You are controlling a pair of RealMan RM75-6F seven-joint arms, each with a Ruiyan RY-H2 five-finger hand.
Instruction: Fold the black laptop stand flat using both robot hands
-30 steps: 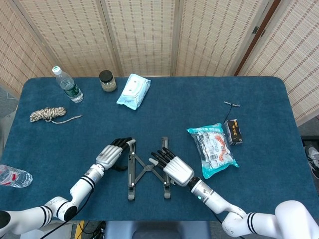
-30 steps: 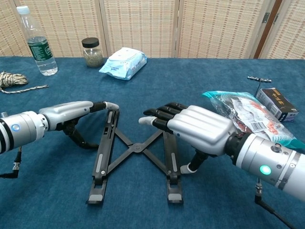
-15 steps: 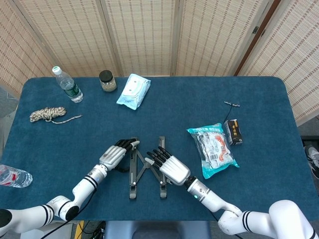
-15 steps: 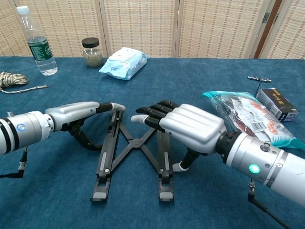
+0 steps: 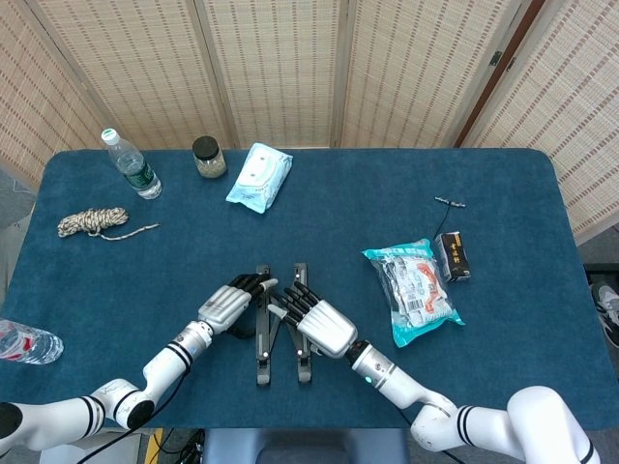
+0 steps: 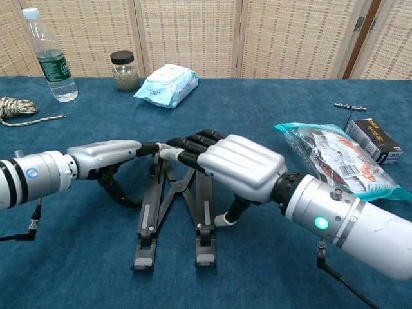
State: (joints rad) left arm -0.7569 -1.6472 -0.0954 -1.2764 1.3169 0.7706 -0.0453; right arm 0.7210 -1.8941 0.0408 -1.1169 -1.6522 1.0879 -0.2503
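On the blue cloth table (image 5: 503, 193), the left hand (image 5: 228, 304), fingers extended together, presses the black laptop stand (image 6: 172, 212) at front centre from one side; the right hand (image 5: 316, 322), likewise flat, opposes it, squeezing the rails together.

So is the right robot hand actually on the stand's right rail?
Touching. In the chest view the right robot hand lies over the laptop stand, its thumb against the right rail's outer side.

My head camera looks steeply down over the whole table (image 5: 503, 193), while my chest camera sits low and close, facing forward across its near half
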